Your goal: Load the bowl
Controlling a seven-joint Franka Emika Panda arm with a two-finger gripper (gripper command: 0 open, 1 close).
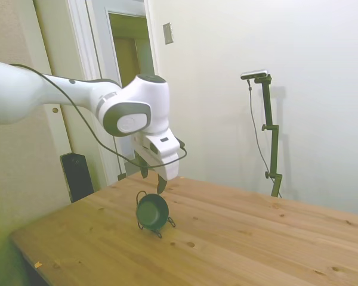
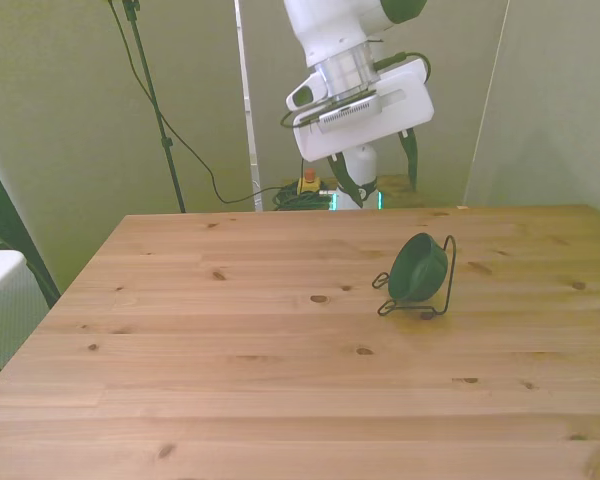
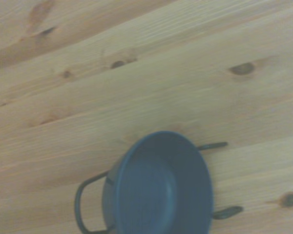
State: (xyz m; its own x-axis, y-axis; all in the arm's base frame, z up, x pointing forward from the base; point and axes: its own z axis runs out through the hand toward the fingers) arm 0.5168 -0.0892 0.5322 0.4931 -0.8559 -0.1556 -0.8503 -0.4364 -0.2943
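Note:
The dark green bowl (image 1: pixel 150 210) (image 2: pixel 418 268) stands tilted on its edge in a thin black wire rack (image 1: pixel 161 231) (image 2: pixel 449 262), on the wooden table toward the front view's right. Its hollow faces the front view's left. My gripper (image 1: pixel 153 180) (image 2: pixel 377 178) hangs a short way above the bowl and a little behind it, open, with nothing between its fingers. Close up in the wrist view I see the bowl (image 3: pixel 161 190) and the rack's wire loop (image 3: pixel 79 201) on the planks.
The table (image 2: pixel 230 350) stretches wide on the front view's left and toward the near edge. A black box (image 1: pixel 77 176) stands off the table by the doorway. Cables and a small orange item (image 2: pixel 307 181) lie on the floor behind the far edge.

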